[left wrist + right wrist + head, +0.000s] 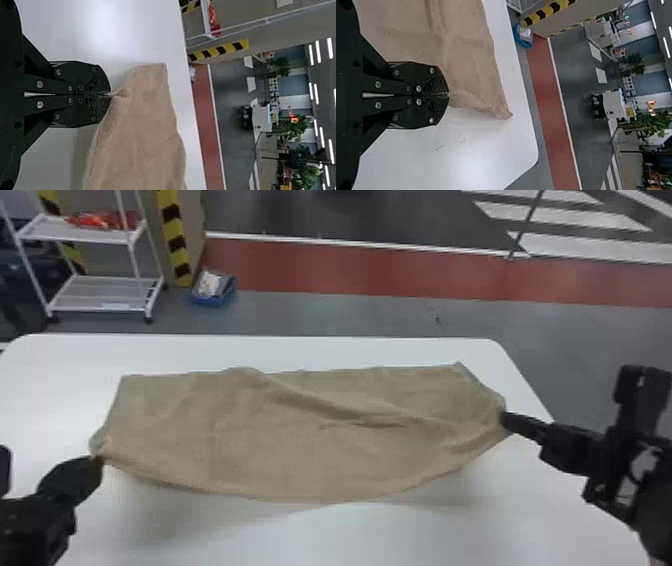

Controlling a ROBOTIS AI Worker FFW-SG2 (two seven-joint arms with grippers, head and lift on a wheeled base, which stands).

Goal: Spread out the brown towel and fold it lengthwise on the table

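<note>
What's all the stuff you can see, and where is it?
Brown cloth towel: one, brown, spread across the table
White round-cornered table: one, white, under the towel
White metal rack: one, white, behind the table, on the left
Blue box: one, blue, on the floor near the rack
Striped tape: two bands or more, yellow and black, by the rack
Wide floor strip: one, red, beyond the table
Leafy plants: several, green, far back
Left gripper: one, black, pinching the towel's left end
Right gripper: one, black, pinching its right end
</note>
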